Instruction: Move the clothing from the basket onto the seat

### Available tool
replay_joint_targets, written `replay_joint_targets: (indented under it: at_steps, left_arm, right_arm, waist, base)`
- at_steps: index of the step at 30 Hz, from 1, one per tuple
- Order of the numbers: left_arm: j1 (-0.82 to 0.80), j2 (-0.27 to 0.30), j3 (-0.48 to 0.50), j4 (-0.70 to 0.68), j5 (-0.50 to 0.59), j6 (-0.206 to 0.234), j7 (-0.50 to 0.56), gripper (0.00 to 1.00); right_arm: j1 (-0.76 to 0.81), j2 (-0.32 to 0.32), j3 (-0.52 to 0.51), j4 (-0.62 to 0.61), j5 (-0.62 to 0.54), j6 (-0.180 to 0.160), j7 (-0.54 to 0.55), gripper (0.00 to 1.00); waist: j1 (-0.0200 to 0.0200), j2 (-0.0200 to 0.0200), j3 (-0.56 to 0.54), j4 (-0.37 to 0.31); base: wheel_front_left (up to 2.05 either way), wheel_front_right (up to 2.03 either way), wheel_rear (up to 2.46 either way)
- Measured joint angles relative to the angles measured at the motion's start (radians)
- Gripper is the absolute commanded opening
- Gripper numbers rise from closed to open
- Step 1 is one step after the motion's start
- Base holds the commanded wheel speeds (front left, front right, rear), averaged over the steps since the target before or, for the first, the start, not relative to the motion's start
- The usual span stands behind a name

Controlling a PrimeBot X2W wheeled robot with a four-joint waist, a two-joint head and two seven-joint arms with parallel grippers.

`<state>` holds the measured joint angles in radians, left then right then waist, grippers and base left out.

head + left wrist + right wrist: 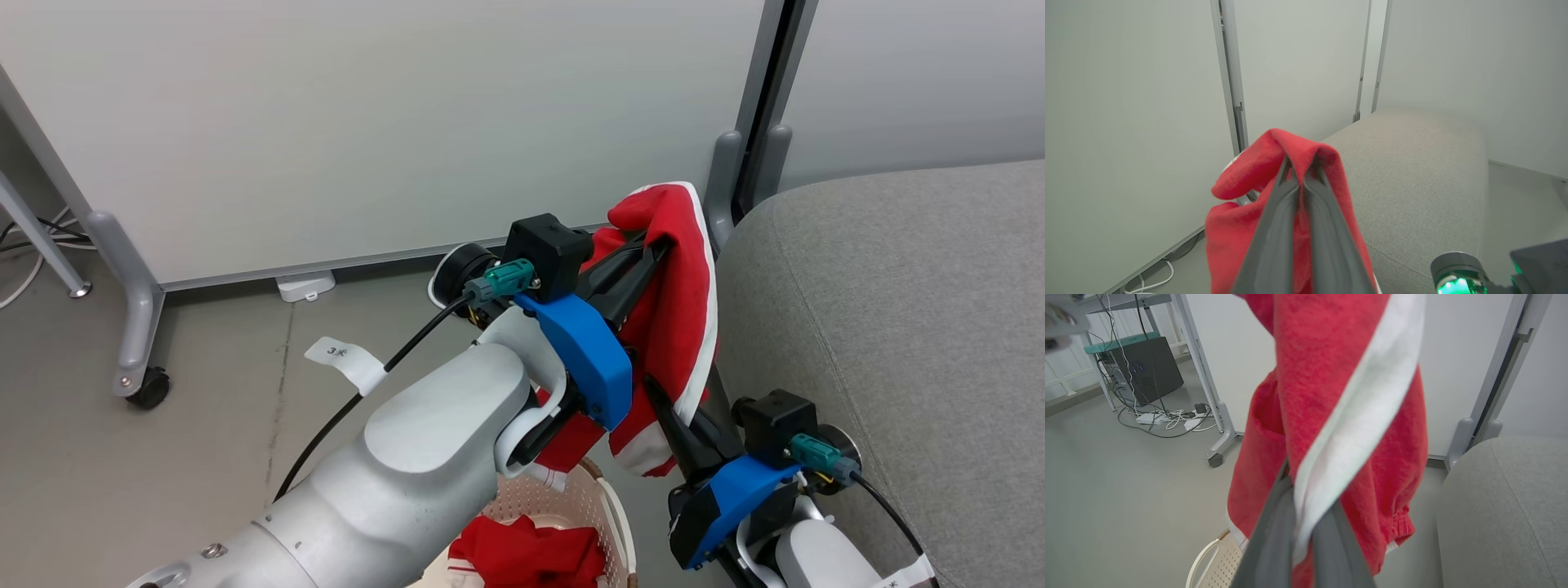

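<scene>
So the left gripper (658, 245)'s fingers (1286, 192) are pinching together on the top fold of one red garment (682, 310), which is hanging right above the basket (611, 506). The right gripper (653, 389)'s fingers (1274, 522) are clamping on that same piece lower down, at its white stripe, also above the basket. The hem is dangling just over the basket's rim. A second red garment (531, 557) is lying bunched up inside the basket. The grey sofa (898, 327) is sitting just beside the basket, on the robot's right. I can't tell if the hanging cloth is brushing its rounded edge.
</scene>
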<state>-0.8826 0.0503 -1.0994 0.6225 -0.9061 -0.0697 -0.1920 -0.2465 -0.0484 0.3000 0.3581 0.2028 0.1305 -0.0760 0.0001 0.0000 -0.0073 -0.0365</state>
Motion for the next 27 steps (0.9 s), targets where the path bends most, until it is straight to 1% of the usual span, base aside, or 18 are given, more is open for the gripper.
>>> replay_joint_targets:
  at_steps: [13, 14, 15, 16, 17, 18, 19, 20, 27]
  left_arm:
    - [-0.009, 0.0, -0.023, 0.015, -0.021, 0.007, -0.011, 0.0]
    - [-0.011, 0.0, -0.025, 0.017, -0.024, 0.007, -0.012, 0.17]
    - [-0.012, 0.0, -0.027, 0.019, -0.026, 0.007, -0.012, 0.38]
    - [-0.013, 0.0, -0.029, 0.02, -0.026, 0.008, -0.013, 0.49]
    - [-0.013, 0.0, -0.032, 0.022, -0.027, 0.008, -0.013, 0.78]
    - [-0.014, 0.0, -0.033, 0.024, -0.028, 0.009, -0.014, 0.87]
    - [-0.014, 0.0, -0.036, 0.025, -0.028, 0.009, -0.014, 0.93]
    - [-0.015, 0.0, -0.037, 0.028, -0.029, 0.011, -0.015, 1.0]
    - [-0.018, 0.0, -0.045, 0.04, -0.036, 0.016, -0.021, 1.0]
  right_arm:
    - [0.0, 0.0, -0.008, -0.002, -0.026, 0.0, 0.005, 0.0]
    - [0.0, 0.0, -0.008, -0.004, -0.026, 0.0, 0.006, 0.0]
    - [0.0, 0.0, -0.008, -0.005, -0.026, 0.0, 0.006, 0.0]
    - [0.0, 0.0, -0.009, -0.006, -0.026, 0.0, 0.008, 0.0]
    - [0.0, 0.0, -0.009, -0.006, -0.026, 0.0, 0.009, 0.0]
    - [0.0, 0.0, -0.009, -0.007, -0.026, 0.0, 0.009, 0.0]
    - [0.0, 0.0, -0.009, -0.007, -0.026, 0.0, 0.009, 0.0]
    - [0.0, 0.0, -0.009, -0.008, -0.026, 0.0, 0.009, 0.0]
    - [0.0, 0.0, -0.009, -0.009, -0.026, 0.0, 0.01, 0.0]
  waist:
    - [0.0, 0.0, -0.004, -0.012]
    - [0.0, 0.0, -0.004, -0.013]
    - [0.0, 0.0, -0.004, -0.013]
    - [0.0, 0.0, -0.003, -0.014]
    - [0.0, 0.0, -0.003, -0.014]
    - [0.0, 0.0, -0.003, -0.014]
    - [0.0, 0.0, -0.003, -0.014]
    - [0.0, 0.0, -0.003, -0.014]
    - [0.0, 0.0, -0.003, -0.013]
  base:
    - [0.0, 0.0, 0.0]
    - [0.0, 0.0, 0.0]
    - [0.0, 0.0, 0.0]
    - [0.0, 0.0, 0.0]
    - [0.0, 0.0, 0.0]
    - [0.0, 0.0, 0.0]
    - [0.0, 0.0, 0.0]
    - [0.0, 0.0, 0.0]
    - [0.0, 0.0, 0.0]
